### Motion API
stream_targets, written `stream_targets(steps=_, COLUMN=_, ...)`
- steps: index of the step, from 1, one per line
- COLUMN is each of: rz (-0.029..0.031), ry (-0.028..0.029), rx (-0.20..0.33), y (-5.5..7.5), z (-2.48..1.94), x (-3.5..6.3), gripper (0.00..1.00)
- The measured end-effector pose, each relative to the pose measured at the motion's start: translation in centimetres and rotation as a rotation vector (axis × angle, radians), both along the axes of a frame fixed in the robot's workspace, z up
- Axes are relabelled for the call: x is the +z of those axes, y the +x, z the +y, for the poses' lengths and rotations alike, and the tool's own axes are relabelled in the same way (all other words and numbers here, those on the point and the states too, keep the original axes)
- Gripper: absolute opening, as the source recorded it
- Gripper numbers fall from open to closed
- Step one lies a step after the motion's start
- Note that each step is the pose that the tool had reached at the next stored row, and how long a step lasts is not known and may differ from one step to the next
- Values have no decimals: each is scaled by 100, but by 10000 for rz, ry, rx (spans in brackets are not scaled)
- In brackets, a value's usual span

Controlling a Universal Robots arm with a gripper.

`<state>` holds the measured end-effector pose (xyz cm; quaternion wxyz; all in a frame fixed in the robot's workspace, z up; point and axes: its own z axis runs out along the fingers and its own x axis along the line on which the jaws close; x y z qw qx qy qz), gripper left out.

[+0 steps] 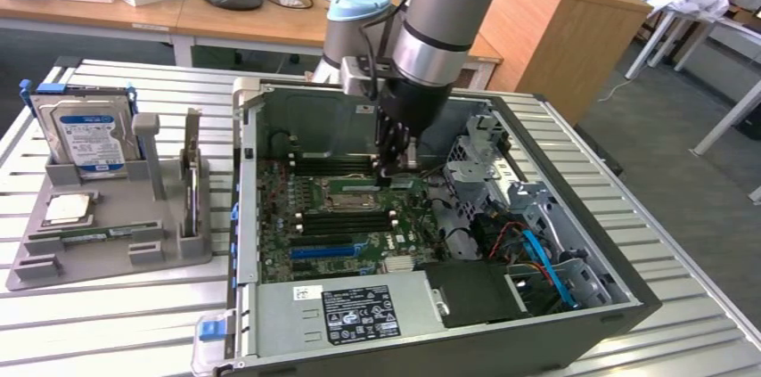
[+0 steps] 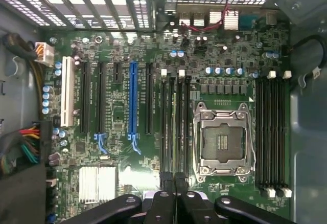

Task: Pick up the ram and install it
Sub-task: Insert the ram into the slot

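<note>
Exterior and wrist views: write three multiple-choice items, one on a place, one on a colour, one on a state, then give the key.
1. Relative to the case, the gripper is:
A. beside it
B. inside it, above the motherboard
C. under it

2. One long card slot among the black ones is:
A. red
B. blue
C. yellow

3. The case is:
A. lying open, insides showing
B. closed by a panel
C. wrapped in plastic

Key:
1 B, the arm reaches down into the case in the exterior view.
2 B, a blue slot stands out in the wrist view.
3 A, the board and cables are plainly exposed.
</note>
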<state>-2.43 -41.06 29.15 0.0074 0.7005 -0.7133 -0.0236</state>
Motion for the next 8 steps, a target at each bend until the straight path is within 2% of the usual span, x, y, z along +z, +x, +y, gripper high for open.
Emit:
stream_targets(steps=3, rz=0, ry=-2, rx=-268, y=-17, z=0, x=-13, gripper=11)
stream_targets(steps=8, rz=-1, ry=-1, rx=-305, y=-62, z=0, x=-38, gripper=11)
